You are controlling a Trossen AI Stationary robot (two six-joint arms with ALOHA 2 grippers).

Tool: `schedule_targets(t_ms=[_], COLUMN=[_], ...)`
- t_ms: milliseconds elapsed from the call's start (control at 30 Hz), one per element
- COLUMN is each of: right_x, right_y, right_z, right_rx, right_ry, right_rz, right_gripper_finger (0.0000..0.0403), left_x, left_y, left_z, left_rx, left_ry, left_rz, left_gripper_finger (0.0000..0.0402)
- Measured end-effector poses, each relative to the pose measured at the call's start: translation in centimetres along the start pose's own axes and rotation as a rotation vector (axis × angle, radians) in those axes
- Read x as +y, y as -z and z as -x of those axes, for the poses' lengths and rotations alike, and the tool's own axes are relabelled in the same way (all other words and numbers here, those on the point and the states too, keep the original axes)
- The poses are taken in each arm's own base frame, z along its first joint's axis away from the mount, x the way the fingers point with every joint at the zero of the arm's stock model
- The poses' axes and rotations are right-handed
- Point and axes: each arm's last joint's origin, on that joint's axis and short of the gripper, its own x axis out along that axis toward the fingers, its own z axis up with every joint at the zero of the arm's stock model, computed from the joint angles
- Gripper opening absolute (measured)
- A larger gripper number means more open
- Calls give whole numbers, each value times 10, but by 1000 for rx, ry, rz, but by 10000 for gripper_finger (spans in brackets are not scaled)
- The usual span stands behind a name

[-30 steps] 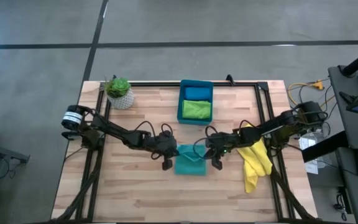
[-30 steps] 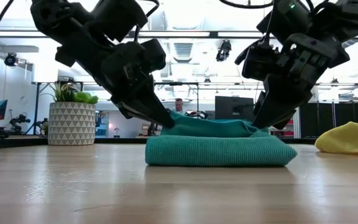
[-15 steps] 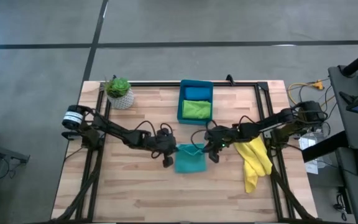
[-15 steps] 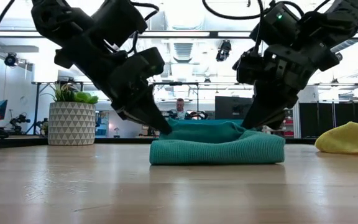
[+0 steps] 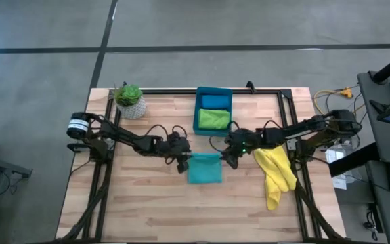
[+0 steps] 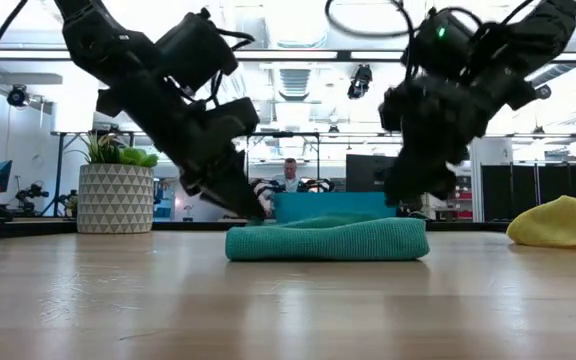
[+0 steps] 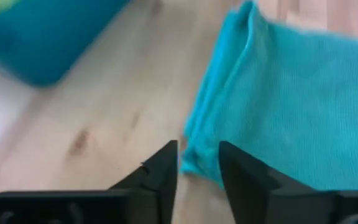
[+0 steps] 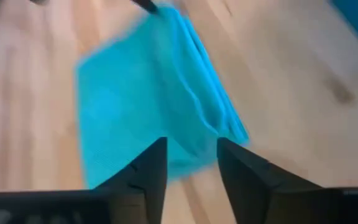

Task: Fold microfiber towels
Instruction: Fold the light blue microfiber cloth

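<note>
A: While both arms are hanging over the table [image 5: 141,210], how is the teal towel [image 5: 204,168] looking?
B: Folded flat, lying between the left gripper [image 5: 183,163] and right gripper [image 5: 229,158]; both are standing narrowly parted, gripping nothing.
A: Around them?
B: One yellow towel [image 5: 276,175] is lying beside the right gripper; behind, one bin [image 5: 212,110] is holding a blue and a green towel; one plant [image 5: 129,100] is standing beyond the left.

Bright overhead light, blurred wrist views

The teal towel [image 7: 291,106] runs off the left wrist view's edge; the bin [image 7: 42,37] there is blurred.
</note>
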Motion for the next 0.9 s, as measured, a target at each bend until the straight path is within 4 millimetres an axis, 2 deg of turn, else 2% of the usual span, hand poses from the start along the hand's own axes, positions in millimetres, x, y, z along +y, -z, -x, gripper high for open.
schedule_targets(t_ms=[100,233,333,567,633,767,900], right_x=[16,43,61,92,96,100,92], right_y=[-4,0,2,9,13,12,8], right_z=[9,12,7,-19,-28,-48,-67], right_rx=[-60,-77,-73,121,179,190,242], right_ry=[-94,-167,-140,-96,-80,4,70], right_rz=[93,255,335,556,617,688,689], right_gripper_finger=[157,170,179,224,237,254,255], left_x=[6,13,16,16,16,15,14], left_y=[-7,-10,-9,-5,-4,-4,-4], left_z=[1,2,2,2,2,2,3], left_rx=[-36,-40,-27,16,22,31,37], left_ry=[-8,-25,-34,-9,-6,20,32], left_rz=[16,39,43,93,111,116,117], left_gripper_finger=[134,163,171,173,173,173,173])
